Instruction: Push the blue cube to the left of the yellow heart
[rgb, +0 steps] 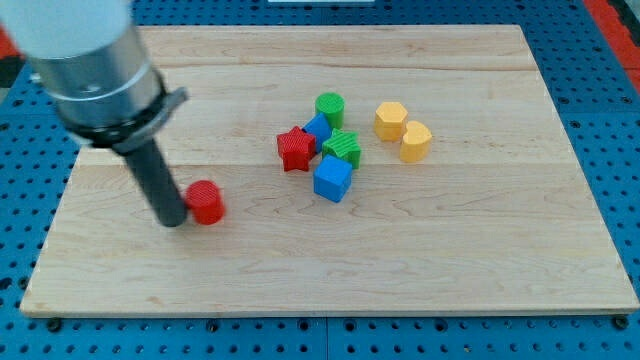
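The blue cube (332, 179) sits flat on the board just below centre, turned so a corner faces the view's bottom. The yellow heart (416, 141) lies at about its two o'clock, near but apart, upright on its flat face, beside another yellow block.

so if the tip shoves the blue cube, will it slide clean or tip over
The blue cube looks squat with flat faces, so it probably slides rather than tips. An off-centre push would likely spin it. It sits against the green block, which may get dragged along.
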